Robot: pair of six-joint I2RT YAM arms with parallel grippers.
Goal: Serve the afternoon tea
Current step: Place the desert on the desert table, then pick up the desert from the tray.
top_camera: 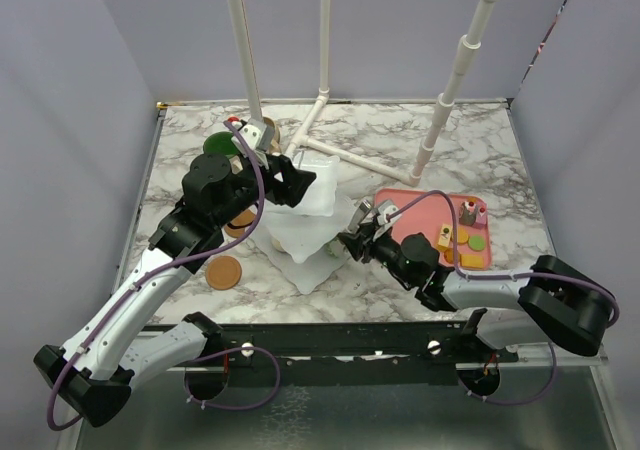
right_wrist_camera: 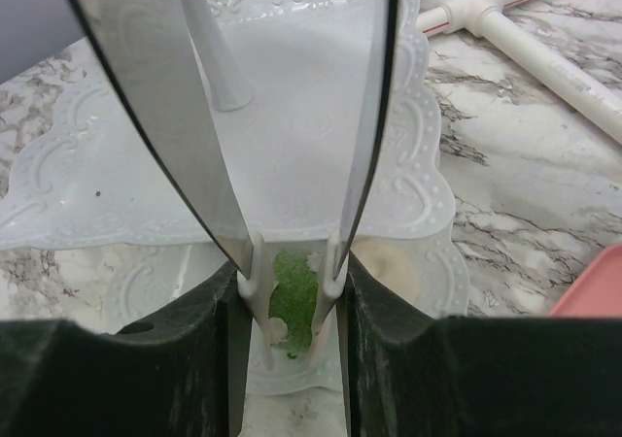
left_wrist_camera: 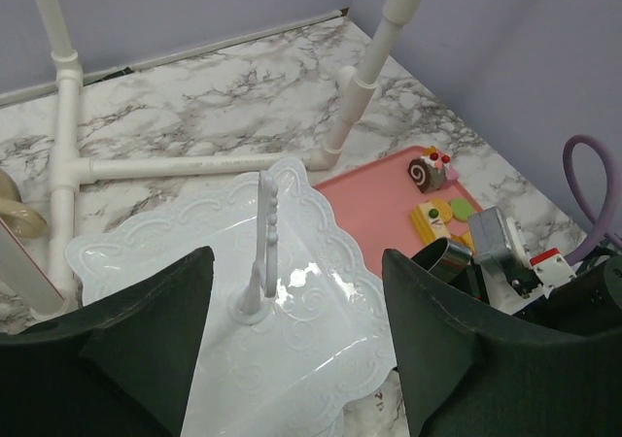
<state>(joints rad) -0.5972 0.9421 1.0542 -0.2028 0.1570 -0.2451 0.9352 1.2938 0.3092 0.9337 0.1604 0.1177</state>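
My left gripper [left_wrist_camera: 296, 301] stands wide and holds nothing; its two dark fingers [left_wrist_camera: 146, 350] hang just above the top plate of the white tiered stand [left_wrist_camera: 126, 252], with the plate's thin post [left_wrist_camera: 264, 233] ahead and between them. My right gripper [top_camera: 352, 240] is narrowed on a pair of shiny tongs [right_wrist_camera: 194, 165]; the tong tips pinch a small green pastry [right_wrist_camera: 292, 301] just past my fingertips, over the stand's lower plate and under the edge of the upper one; whether the pastry touches the plate I cannot tell.

Only the right wrist view shows that green piece. The left wrist view shows the pink tray [left_wrist_camera: 379, 204] off to that gripper's right, with a brown swirl roll [left_wrist_camera: 425, 173] and other pastries at its far end. The top view alone shows a brown coaster [top_camera: 225, 271] beside my left forearm, the green-lined mug [top_camera: 218, 145] beyond my left gripper, and the stand between my two grippers.
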